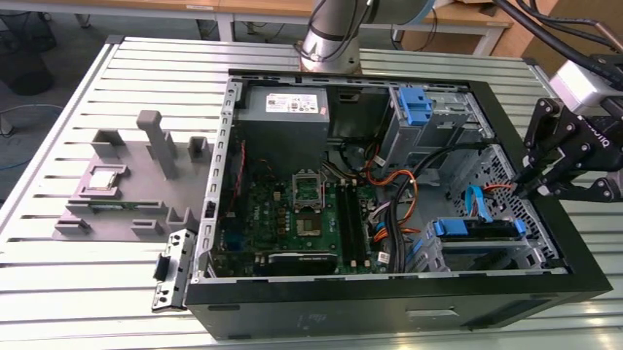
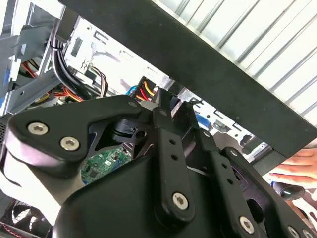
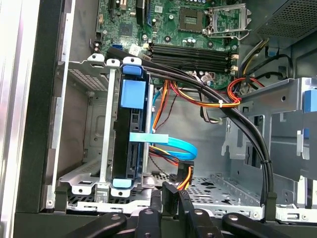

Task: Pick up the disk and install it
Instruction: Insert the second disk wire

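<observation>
Black gripper (image 2: 163, 119) linkage sits closest in the second wrist view, its bolted arms converging toward a narrow tip held over the open computer case (image 1: 389, 302); whether the fingers are spread or pressed together I cannot tell, and a black cable connector with red, orange and yellow wires shows at their tips. In the exterior view the gripper (image 1: 541, 191) hangs at the case wall on the exterior view's right, just above the drive cages, probably so that the wrist cameras look down into the bay.

The disk (image 3: 132, 134) stands on edge in its metal cage (image 3: 81, 173) in the first wrist view, blue carrier rails at both ends and a blue tab on its upper edge; it appears already seated in the slot, upright between the cage walls. In the exterior view the same disk (image 1: 477, 227) lies in the lower bay near the case's front corner. A light-blue data cable (image 3: 173, 144) runs from beside the disk into the case, and a bundle of black cables (image 3: 247, 134) arcs over the neighbouring empty cage, kept out of the bay's way. A second blue latch piece (image 1: 413, 106) sits in the upper bay beside the grey power supply (image 1: 284, 108).

The case lies open-side up on the slatted bench (image 1: 117, 292), giving access from above; a grey fixture (image 1: 131, 182) stands on the exterior view's left. A hand (image 2: 297, 168) rests at the bench edge in the second wrist view.
</observation>
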Motion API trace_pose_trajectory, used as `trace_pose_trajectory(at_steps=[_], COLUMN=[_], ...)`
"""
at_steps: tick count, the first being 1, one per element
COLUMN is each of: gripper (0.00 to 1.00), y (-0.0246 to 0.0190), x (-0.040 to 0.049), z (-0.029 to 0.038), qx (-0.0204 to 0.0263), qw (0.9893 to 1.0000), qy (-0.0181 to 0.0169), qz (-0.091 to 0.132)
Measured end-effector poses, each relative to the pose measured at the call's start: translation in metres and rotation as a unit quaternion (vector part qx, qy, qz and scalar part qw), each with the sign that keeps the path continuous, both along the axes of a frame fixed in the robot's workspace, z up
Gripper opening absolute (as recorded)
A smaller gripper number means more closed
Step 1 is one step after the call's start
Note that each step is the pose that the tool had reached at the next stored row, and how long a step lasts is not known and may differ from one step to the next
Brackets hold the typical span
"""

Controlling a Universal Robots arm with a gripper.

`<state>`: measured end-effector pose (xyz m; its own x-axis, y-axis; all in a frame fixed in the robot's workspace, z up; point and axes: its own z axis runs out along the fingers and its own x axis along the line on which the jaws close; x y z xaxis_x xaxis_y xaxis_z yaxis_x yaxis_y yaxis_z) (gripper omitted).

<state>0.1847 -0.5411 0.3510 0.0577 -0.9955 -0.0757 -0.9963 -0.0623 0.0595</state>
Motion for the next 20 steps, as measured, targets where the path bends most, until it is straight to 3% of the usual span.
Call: trace_pose_trajectory(at_steps=[8,11,12,17,20], gripper=[0.28,0.27,0.20,0.20,0.20], y=[0.0000,0.0000,0.0000,0.0000,0.0000], x=[0.0004,0.0005,0.0005,0.0008,-0.0057], z=[0.0000,0.0000,0.0000,0.0000,0.0000], qx=[0.0000,0.0000,0.0000,0.0000,0.0000], qw=[1.0000,1.0000,1.0000,1.0000,1.0000], qy=[0.0000,0.0000,0.0000,0.0000,-0.0009], qz=[0.000,0.000,0.000,0.000,0.000])
